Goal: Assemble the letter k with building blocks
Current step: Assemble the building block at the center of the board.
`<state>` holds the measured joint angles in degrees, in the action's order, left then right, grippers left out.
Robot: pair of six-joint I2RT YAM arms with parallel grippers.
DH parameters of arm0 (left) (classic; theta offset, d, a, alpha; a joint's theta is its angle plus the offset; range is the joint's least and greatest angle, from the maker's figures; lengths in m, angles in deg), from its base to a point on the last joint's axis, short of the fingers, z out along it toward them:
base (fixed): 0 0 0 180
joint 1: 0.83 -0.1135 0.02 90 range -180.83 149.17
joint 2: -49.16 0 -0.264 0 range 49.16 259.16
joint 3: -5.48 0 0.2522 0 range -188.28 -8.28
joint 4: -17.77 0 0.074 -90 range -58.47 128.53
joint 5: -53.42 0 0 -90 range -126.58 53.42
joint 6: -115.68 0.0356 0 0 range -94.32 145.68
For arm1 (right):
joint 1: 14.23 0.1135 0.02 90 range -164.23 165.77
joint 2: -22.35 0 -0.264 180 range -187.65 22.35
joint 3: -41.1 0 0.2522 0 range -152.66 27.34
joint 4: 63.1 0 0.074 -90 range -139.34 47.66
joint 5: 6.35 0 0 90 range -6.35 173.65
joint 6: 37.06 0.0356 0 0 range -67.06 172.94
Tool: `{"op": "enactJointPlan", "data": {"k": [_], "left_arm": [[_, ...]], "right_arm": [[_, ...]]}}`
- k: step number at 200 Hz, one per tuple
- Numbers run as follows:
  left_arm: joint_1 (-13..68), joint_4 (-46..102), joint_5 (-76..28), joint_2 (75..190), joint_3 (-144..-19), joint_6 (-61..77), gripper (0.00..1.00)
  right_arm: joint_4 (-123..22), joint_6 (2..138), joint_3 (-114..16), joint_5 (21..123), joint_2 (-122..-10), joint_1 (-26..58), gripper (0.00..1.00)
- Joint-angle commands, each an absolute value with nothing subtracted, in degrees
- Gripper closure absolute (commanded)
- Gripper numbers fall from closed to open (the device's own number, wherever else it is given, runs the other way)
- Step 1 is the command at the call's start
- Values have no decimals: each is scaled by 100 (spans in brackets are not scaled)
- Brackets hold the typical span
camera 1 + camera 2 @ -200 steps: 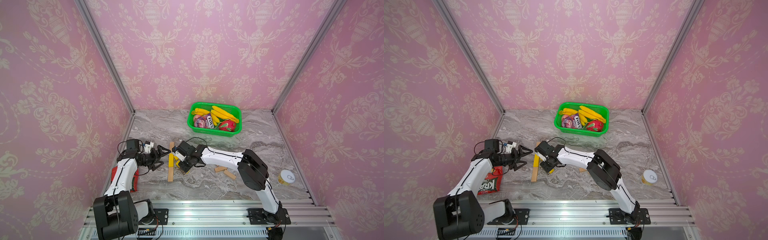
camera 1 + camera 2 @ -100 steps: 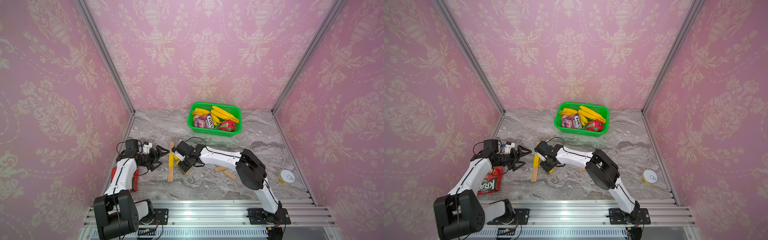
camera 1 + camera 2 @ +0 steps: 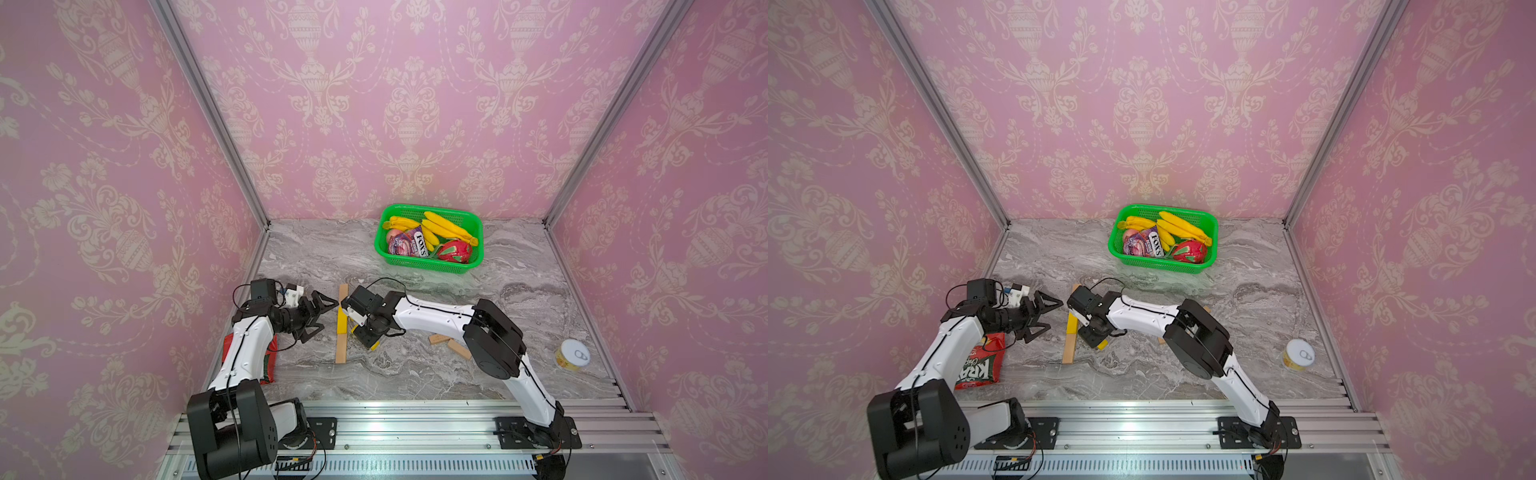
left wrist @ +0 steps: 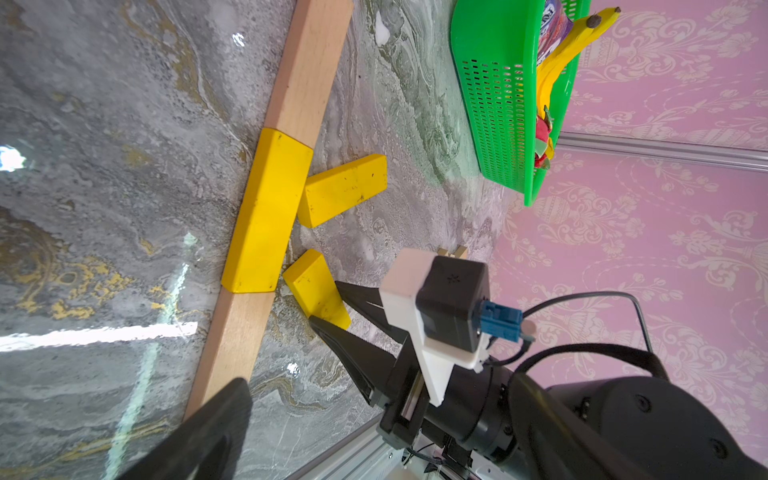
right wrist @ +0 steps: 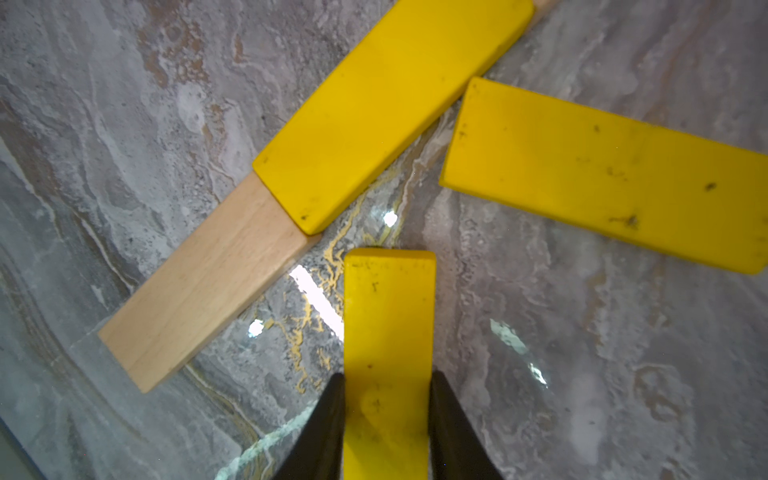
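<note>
1. Right gripper [image 5: 386, 384]: I read the jaws as drawn in narrow and clamped on a yellow bar [image 5: 388, 324]. Both fingers [image 5: 328, 415] press against its long edges near one end. The rest of the bar projects straight ahead of the fingertips.

2. Held bar, position: the free end points at the stem [image 3: 341, 322] and stops just short of it. In the right wrist view a thin strip of tabletop [image 5: 124, 124] shows between the bar end and the stem. I cannot tell whether the bar lies on the tabletop or hangs just above it.

3. Stem: three bars lie end to end in a straight line across the front of the right gripper. The free end of the held bar faces the joint between the yellow stem bar [image 5: 395, 104] and a wood bar [image 5: 208, 282].

4. Second yellow bar [image 5: 602, 174]: it lies flat, ahead of the fingertips and to one side of the held bar. It is slanted, with one corner just beside the yellow stem bar, and it is apart from the held bar.

5. Left gripper [image 3: 330, 315]: the jaws are spread wide with nothing between them. It stands across the stem from the right gripper, tips toward the stem, not touching it.

6. Two loose wood bars [image 3: 439, 338] lie behind the right gripper, beside its arm. The green basket [image 3: 428, 266] is well apart from both tools.
</note>
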<state>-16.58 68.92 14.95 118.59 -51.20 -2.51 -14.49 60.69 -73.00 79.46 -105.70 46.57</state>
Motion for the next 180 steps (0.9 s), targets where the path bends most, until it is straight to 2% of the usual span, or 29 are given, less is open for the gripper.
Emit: {"op": "enactJointPlan", "data": {"k": [1,180], "left_arm": [[-1715,6991,1397,11877,-5063,-304,1],[-1716,6959,1409,11880,-4893,-306,1]], "right_arm": [[-1277,6094,-7547,7934,-10720,4702,84],[-1140,6046,-7779,7928,-10909,4741,84]]}}
